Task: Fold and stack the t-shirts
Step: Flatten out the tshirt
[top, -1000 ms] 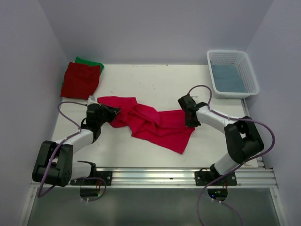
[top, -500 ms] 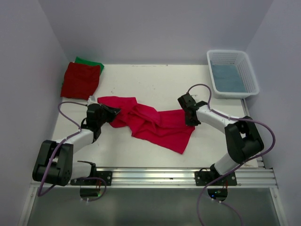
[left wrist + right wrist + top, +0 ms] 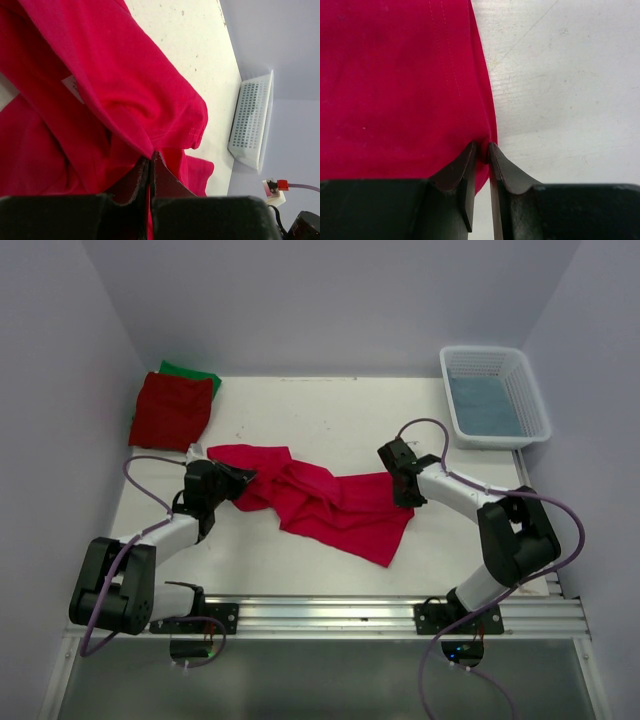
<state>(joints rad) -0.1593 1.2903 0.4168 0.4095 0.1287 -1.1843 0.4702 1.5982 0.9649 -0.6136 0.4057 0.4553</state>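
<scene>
A bright crimson-pink t-shirt (image 3: pixel 330 505) lies crumpled and stretched across the middle of the table. My left gripper (image 3: pixel 243 478) is at its left end, shut on a fold of the cloth (image 3: pixel 125 75), jaws (image 3: pixel 151 157) pressed together. At the shirt's right edge is my right gripper (image 3: pixel 403 498). In the right wrist view its jaws (image 3: pixel 486 147) stand slightly apart, the hem of the shirt (image 3: pixel 395 75) still lying between the tips. A folded darker red t-shirt (image 3: pixel 170 410) rests on a green t-shirt (image 3: pixel 192 373) at the far left corner.
A white latticed basket (image 3: pixel 545 415) stands at the far right corner with blue cloth (image 3: pixel 483 405) inside; it also shows in the left wrist view (image 3: pixel 250 120). Walls close in the table on the left, back and right. Bare tabletop (image 3: pixel 560 75) lies right of the hem.
The right gripper's jaws have parted a little on the hem. Neither arm nor the shirt has visibly shifted.
</scene>
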